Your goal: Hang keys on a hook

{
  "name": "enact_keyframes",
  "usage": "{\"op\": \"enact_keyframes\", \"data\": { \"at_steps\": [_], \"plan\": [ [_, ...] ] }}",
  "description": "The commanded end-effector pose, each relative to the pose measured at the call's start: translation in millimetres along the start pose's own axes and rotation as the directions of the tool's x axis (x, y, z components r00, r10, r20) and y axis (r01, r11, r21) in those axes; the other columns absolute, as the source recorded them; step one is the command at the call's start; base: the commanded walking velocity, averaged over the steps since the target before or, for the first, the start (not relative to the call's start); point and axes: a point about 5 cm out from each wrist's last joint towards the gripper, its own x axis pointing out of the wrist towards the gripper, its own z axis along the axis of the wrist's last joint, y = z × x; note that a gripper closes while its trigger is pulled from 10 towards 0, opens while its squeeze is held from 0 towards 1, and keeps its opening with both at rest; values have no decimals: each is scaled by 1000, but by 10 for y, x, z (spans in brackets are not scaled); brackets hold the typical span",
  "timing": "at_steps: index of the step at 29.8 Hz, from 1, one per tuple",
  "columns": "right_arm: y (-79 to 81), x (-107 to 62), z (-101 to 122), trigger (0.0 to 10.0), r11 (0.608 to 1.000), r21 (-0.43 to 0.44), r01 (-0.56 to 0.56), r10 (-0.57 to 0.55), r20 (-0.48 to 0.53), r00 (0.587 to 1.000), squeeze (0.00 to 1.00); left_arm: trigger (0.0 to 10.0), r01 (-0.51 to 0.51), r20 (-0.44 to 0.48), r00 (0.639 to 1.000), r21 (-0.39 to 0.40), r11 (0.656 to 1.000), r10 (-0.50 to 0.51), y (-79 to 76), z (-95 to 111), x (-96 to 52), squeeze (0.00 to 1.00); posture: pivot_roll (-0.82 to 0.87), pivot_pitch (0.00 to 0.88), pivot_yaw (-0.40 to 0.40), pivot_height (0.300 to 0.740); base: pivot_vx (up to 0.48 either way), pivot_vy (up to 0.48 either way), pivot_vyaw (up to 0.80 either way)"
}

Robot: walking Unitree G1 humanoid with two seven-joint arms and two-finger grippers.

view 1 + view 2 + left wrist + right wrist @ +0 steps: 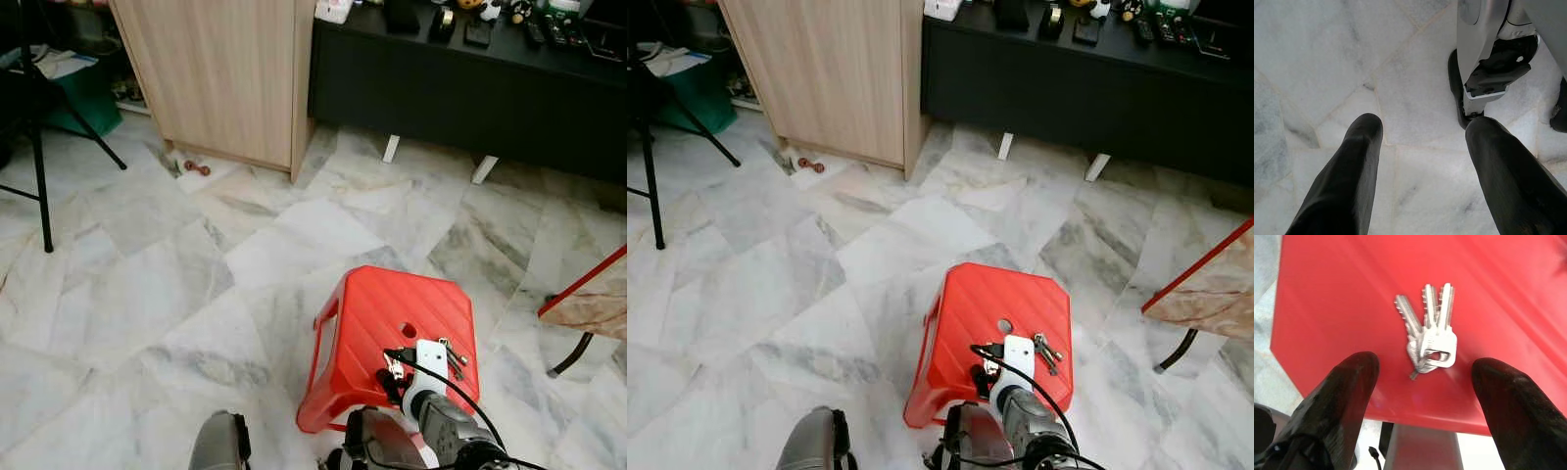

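Right gripper (1422,382): hovered over the red stool, black fingers (1337,396) spread wide, nothing between them; the keys lay just ahead of the gap.
Keys (1427,333): a bunch of silver keys on a ring, fanned flat on the stool top, near the edge closest to the robot, toward the stool's right corner; also seen in the head view (453,354) beside the wrist's white housing.
Stool (392,313): red plastic, ribbed top with a round hole (409,331) near the middle; stood on the floor just in front of the robot.
Left gripper (1422,161): hung low over bare floor, fingers (1347,166) apart, empty; a silver-and-black part of the robot's own leg and foot (1488,63) stood beyond it.
Writing: none readable on the keys, the stool, or the items on the black unit; too small to tell.
Floor (147,294): pale marble tiles with grey veining, laid on the diagonal, glossy.
Room: light wood cabinet (225,69) at the far side, a long black low unit (470,88) beside it carrying small dark objects; black tripod legs (39,147) at far left; a red-framed marble-patterned piece (588,294) at the right edge; a small reddish object (196,167) on the floor by the cabinet's foot.
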Motion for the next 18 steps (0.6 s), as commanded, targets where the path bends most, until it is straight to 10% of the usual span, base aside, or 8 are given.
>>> {"op": "enact_keyframes", "data": {
  "at_steps": [1, 18],
  "plan": [
    [-31, -7, -19, 10000, 1000, -20, 5, -5, -5, 1000, 0, 10000, 49, -69, 996, 7, 999, -49, -145, -206, -76, 0, 43, 236, -150, 637, 0, 0, 0],
    [-52, -6, 89, 10000, 999, -37, 13, -11, 39, 999, 0, 10000, 57, -67, 996, -5, 998, -58, -175, -227, -90, 0, 30, 242, -158, 637, 0, 0, 0]
  ]
}}
